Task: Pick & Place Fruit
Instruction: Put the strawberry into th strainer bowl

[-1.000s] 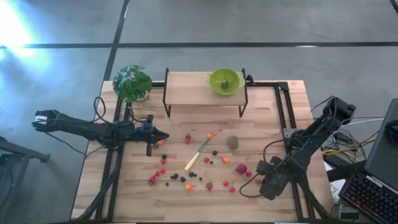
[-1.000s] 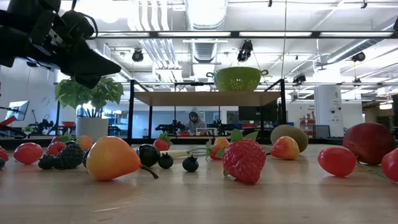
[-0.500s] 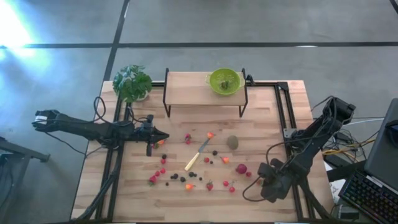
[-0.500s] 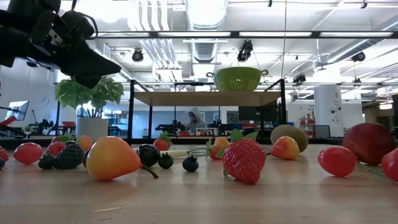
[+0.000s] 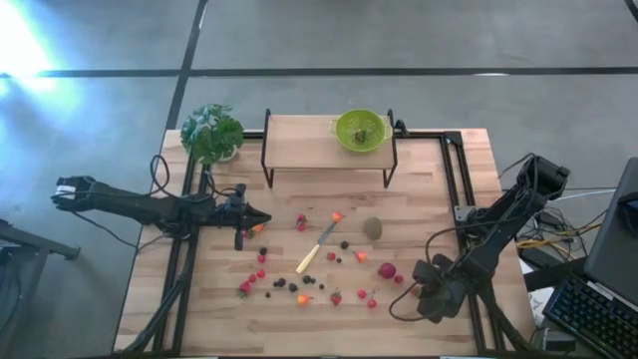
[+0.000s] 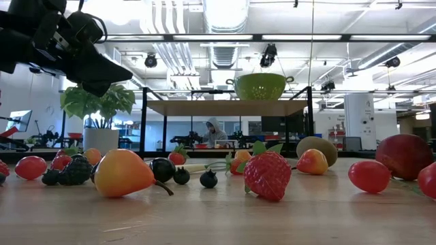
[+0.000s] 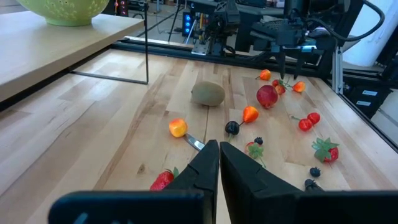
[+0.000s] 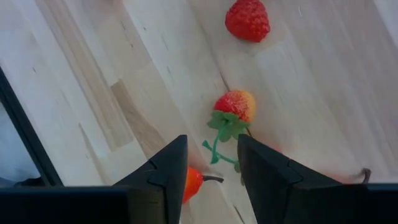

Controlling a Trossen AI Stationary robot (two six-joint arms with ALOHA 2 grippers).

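Observation:
Small fruit pieces lie scattered on the wooden table: red strawberries, dark berries, a larger red fruit and a brown-green kiwi. My right gripper hangs open near the table's right side, pointing steeply down. Below it lie a stemmed strawberry and a small orange-red piece close by one finger. A red strawberry lies farther off. My left gripper is shut, held above the table at the left and aimed level toward the fruit.
A green colander stands on a raised wooden shelf at the far side. A potted plant sits at the far left corner. A pale-handled knife lies among the fruit. Black frame rails run along the right.

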